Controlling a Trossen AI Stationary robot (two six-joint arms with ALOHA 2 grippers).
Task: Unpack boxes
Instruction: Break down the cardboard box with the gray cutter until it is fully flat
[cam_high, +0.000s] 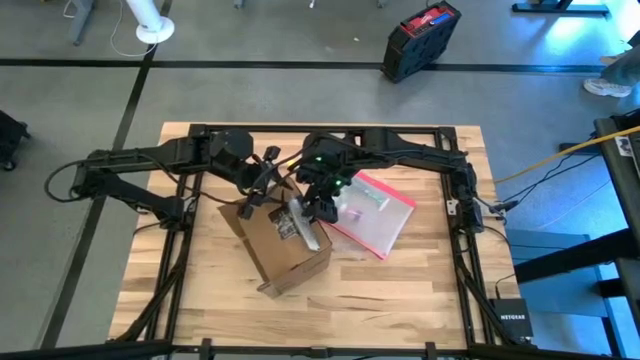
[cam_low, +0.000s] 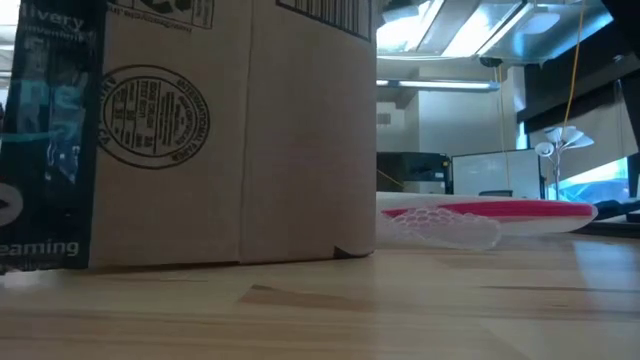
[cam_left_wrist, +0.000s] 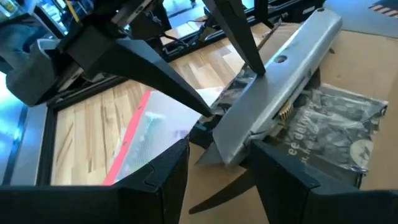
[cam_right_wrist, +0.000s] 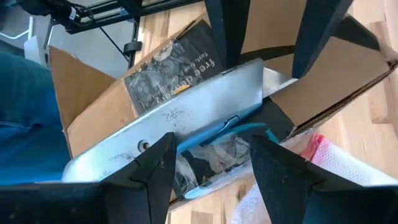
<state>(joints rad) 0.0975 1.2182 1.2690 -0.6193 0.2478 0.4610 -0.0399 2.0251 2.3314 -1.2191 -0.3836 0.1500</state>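
A brown cardboard box (cam_high: 283, 252) stands on the table's middle, with crumpled black printed tape (cam_left_wrist: 339, 127) on its top. A silver utility knife (cam_high: 306, 226) lies slanted on that tape. My left gripper (cam_left_wrist: 219, 155) is part open around one end of the knife. My right gripper (cam_right_wrist: 211, 142) comes from the table's right and is part open at a blue part at the knife's long edge. In the low view the box's side (cam_low: 200, 130) fills the left half; neither gripper shows there. My left gripper has the knife's end (cam_left_wrist: 233, 149) between its two open fingers, which lie across the knife and slant down from the table's left. The knife reaches out past the fingers, over the box top. My right gripper has its two fingers (cam_right_wrist: 163, 155) spaced along the knife's long edge, with the blue part (cam_right_wrist: 227, 134) between them. They slant down from the table's far right. The fingers themselves hide the exact place of contact.
A clear plastic pouch with a pink-red edge (cam_high: 372, 213) lies flat on the table right of the box, close under my right arm. A black and red case (cam_high: 420, 38) stands on the floor beyond the table's far edge. Bare wood lies in front of the box.
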